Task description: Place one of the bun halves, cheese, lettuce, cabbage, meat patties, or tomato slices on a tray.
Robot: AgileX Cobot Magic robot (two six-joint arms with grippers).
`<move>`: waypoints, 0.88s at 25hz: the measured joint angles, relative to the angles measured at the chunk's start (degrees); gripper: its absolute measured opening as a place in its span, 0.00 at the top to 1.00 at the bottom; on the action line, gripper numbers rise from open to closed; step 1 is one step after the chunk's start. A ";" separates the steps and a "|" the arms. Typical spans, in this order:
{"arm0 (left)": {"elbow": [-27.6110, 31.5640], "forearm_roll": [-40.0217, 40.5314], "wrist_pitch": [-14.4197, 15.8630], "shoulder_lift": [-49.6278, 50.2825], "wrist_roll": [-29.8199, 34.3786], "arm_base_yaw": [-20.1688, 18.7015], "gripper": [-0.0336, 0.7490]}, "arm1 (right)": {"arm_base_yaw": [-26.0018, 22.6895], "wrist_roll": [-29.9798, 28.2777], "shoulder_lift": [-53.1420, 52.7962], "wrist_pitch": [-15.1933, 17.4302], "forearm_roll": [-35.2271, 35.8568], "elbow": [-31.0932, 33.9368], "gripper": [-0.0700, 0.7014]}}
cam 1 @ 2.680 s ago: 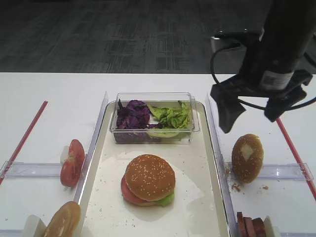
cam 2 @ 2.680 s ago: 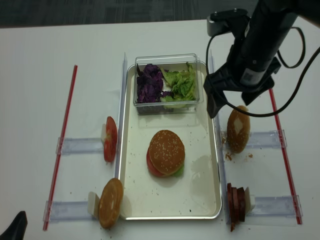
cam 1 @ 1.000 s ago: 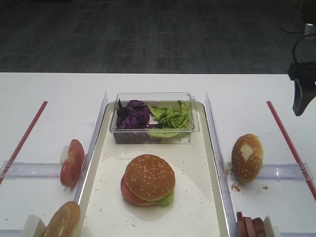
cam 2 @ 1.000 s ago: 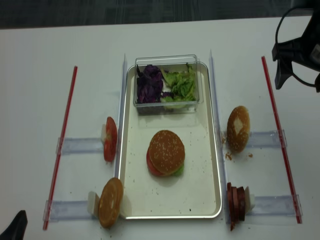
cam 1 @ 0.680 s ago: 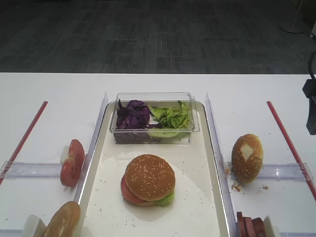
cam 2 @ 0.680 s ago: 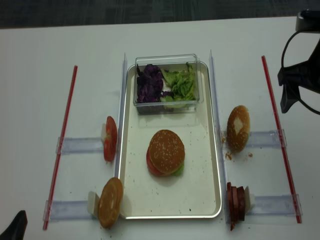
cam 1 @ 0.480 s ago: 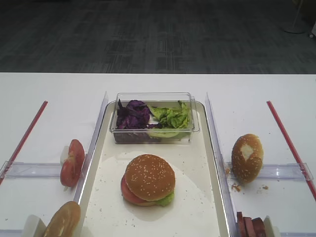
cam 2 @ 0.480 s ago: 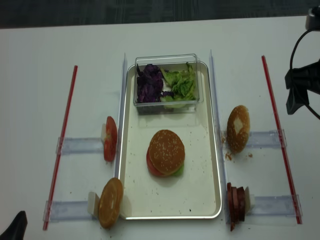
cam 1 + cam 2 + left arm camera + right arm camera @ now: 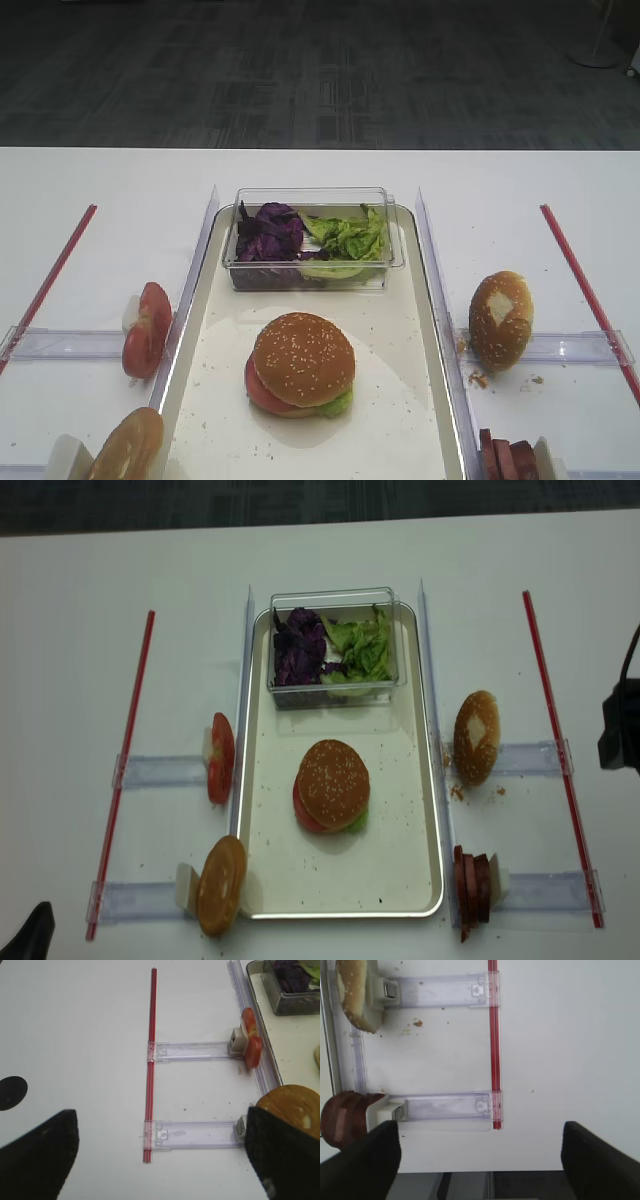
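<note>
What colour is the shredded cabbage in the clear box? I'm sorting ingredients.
Dark purple; the cabbage shows best in the exterior high view.

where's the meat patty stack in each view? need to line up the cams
Exterior high: meat patties at the bottom edge, right of the tray, cut off by the frame.
Realsense: bottom right, just outside the tray's right rim.
Right wrist: lower left edge, partly behind a dark finger.
Left wrist: not in it.
Shared landmark: the right red strip, beyond the patties' clear holder.
</note>
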 joint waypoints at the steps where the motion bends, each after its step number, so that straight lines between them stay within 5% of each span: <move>1: 0.00 0.00 0.00 0.00 0.00 0.00 0.17 | 0.00 -0.15 -1.38 -0.72 0.00 1.63 0.05; 12: 0.00 0.00 0.00 0.00 0.00 0.00 0.17 | 0.00 -0.54 -14.93 -5.57 -2.02 16.54 0.05; 22: 0.00 0.00 0.00 0.00 0.00 0.00 0.17 | 0.00 -0.54 -28.59 -6.36 -2.70 21.04 0.06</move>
